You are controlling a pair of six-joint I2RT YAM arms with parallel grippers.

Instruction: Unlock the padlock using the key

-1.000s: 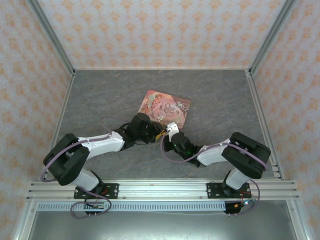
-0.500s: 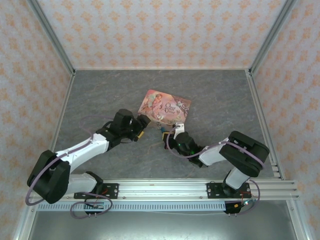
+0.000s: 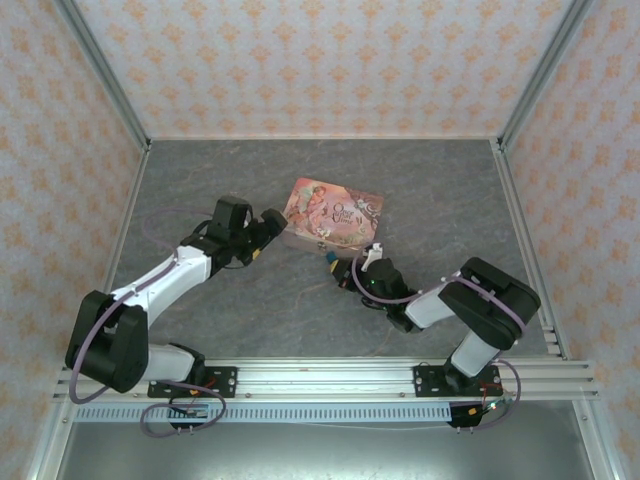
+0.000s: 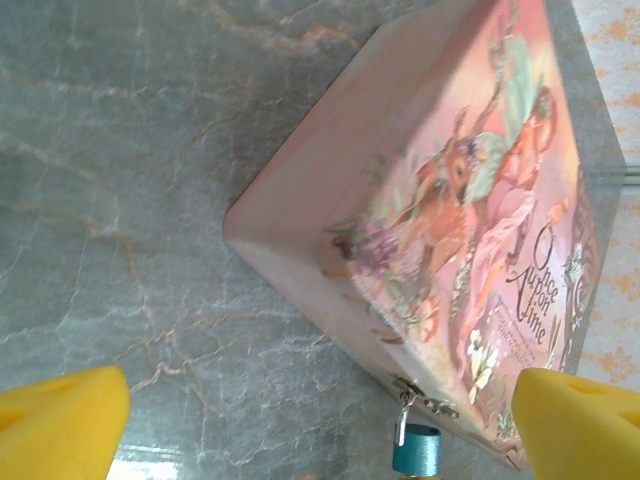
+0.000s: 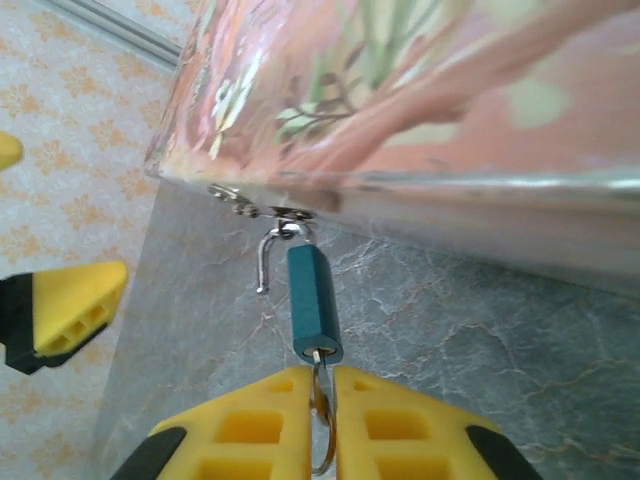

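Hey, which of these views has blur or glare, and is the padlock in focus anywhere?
Right wrist: the padlock and the key are sharp, but the pink box is smeared out of focus, with a sheen along its lower edge. Left wrist: box print crisp, pale glare on the table at bottom left. Top external: even light, padlock tiny.

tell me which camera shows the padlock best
The right wrist view: the padlock hangs large and sharp off the pink box, the key in its base. The left wrist view catches it at the bottom edge, partly cropped; the top view shows a teal speck.
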